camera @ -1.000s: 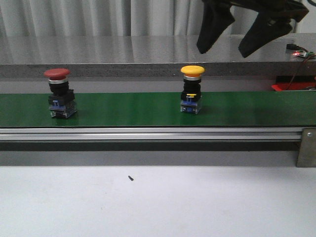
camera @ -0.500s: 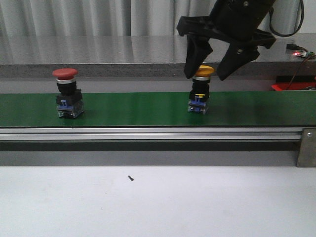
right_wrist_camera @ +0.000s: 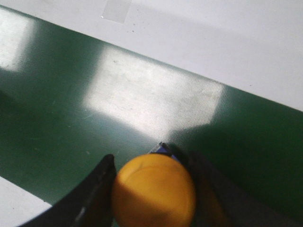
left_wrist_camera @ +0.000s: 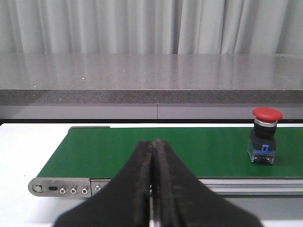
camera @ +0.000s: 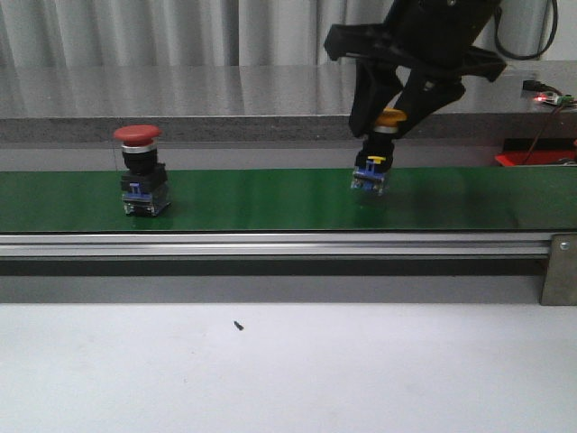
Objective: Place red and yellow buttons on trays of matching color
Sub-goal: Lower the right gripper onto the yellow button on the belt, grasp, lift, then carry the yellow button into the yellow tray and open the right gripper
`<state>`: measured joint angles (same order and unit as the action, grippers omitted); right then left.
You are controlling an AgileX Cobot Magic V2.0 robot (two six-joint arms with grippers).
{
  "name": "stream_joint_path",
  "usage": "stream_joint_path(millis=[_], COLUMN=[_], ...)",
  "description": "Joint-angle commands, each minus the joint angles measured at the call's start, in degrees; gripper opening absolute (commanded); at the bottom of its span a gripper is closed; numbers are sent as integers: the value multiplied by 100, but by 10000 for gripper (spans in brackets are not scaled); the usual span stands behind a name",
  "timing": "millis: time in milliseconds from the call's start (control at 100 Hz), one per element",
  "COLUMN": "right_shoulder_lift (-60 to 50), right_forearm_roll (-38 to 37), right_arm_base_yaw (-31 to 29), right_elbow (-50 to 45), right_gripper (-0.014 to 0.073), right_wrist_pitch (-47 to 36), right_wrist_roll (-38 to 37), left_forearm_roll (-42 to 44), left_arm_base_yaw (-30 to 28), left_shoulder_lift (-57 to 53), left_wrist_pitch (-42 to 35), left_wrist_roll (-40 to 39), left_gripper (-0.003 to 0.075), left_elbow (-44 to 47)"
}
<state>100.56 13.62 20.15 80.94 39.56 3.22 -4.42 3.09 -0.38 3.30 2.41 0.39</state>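
Nearest me lies the white table (camera: 288,370), with a small dark speck (camera: 238,325) at about 6 o'clock in the front view. Beyond it runs the metal rail (camera: 270,245) of the conveyor, then the green belt (camera: 252,198).

My left gripper (left_wrist_camera: 154,189) shows only in its own wrist view, the two dark fingers pressed together with nothing between them. From there the red button (left_wrist_camera: 264,142) stands upright on the belt toward 3 o'clock, well apart from me.

In the front view that red button (camera: 141,176) sits at 9 o'clock on the belt. My right gripper (camera: 389,113) is over at 1 o'clock, its jaws closed around the yellow button (camera: 374,153) just under the cap. The button tilts slightly, its blue base low at the belt; I cannot tell whether it touches. My right wrist view shows the yellow cap (right_wrist_camera: 154,191) snug between my fingers (right_wrist_camera: 92,194).

Farthest back are the grey stone ledge (camera: 180,99) and pale curtains (camera: 162,32).
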Motion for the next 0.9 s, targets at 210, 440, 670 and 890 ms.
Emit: stream_joint_path(millis=[210,440,670,890], right_shoulder_lift=[-1338,-2255,-3018,-3228], right_forearm_roll=[-353,-353,-394,-584], right_arm_base_yaw=[-235,-959,-2163,-3388], right_elbow=[-165,-1095,-1936,-2720], right_gripper=[97,97,98,98], right_wrist_pitch=[38,65,251,223], right_wrist_roll=[7,7,7,7], left_forearm_roll=[-1,-1,-1,-1], left_arm_base_yaw=[-7,-7,-7,-7], left_shoulder_lift=[-189,-189,-189,-189], left_wrist_pitch=[-420,-420,-420,-420], left_wrist_roll=[-43,-43,-43,-43], left_gripper=[-20,-20,-20,-20], left_elbow=[237,237,237,237])
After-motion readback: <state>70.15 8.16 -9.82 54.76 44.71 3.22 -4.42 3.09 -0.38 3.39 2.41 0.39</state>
